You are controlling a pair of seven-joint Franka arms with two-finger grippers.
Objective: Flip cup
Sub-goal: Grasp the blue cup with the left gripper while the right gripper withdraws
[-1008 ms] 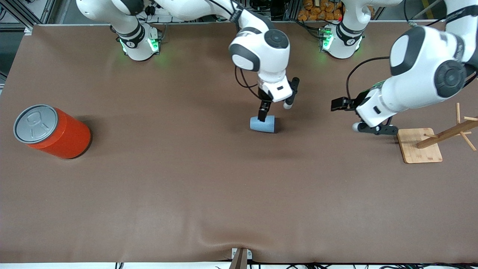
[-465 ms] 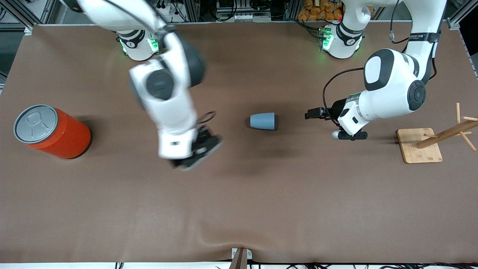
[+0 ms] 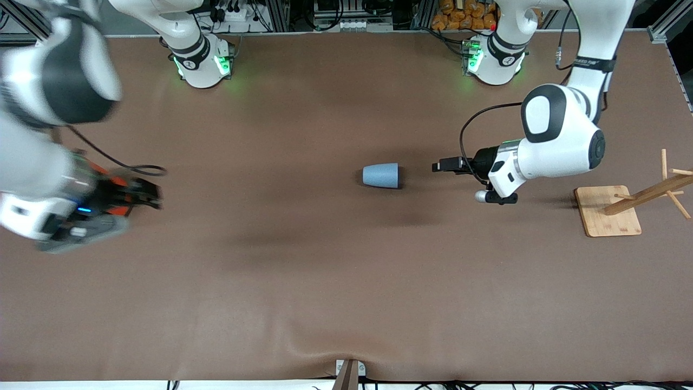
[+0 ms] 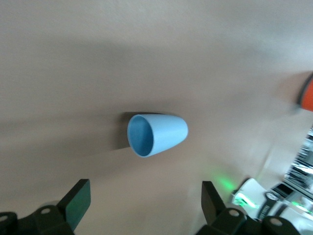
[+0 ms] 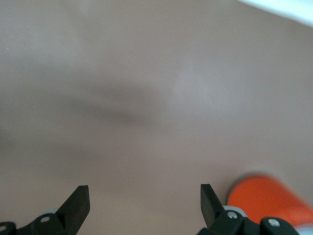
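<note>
Brown table (image 3: pixel 346 281) carries the cup (image 3: pixel 381 176) on its side mid-table, unflipped. Left gripper (image 3: pixel 494 196) hovers near it, fingers apart; right gripper (image 5: pixel 144 203), fingers apart, is over the red can (image 5: pixel 269 200).

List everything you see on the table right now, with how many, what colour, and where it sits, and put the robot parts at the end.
cup: one, light blue, lying on its side mid-table.
can: one, orange-red, at the right arm's end, mostly hidden by that arm.
wooden rack: one, light wood, at the left arm's end.
table: one, brown covering.
left gripper: open, empty, well above the table, between cup and rack.
right gripper: open, empty, over the can.
</note>
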